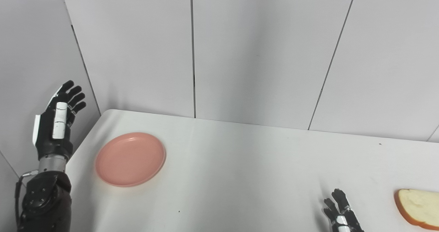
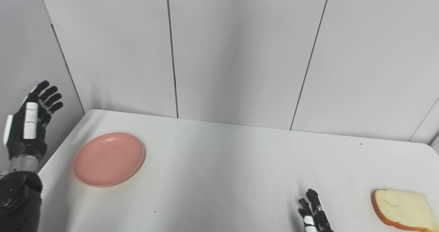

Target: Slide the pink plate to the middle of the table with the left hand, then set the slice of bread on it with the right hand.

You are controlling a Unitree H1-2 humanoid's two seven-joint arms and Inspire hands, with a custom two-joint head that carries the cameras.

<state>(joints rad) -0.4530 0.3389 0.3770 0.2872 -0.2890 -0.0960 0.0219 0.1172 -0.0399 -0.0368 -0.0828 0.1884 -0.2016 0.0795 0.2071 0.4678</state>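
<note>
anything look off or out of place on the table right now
Nothing stands out. The pink plate sits flat and whole near the table's left edge; the slice of bread lies flat at the right, intact. The left robot hand is raised beside the table, open; the right robot hand holds nothing.

Smooth, slightly glossy pink plate (image 1: 130, 159); matt white table (image 1: 240, 177); spongy, porous slice of bread (image 2: 402, 209)

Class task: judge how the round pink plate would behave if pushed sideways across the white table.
The shallow round pink plate lies flat, so it probably slides, not tips. The smooth white table suggests little drag. It looks like light plastic.
</note>
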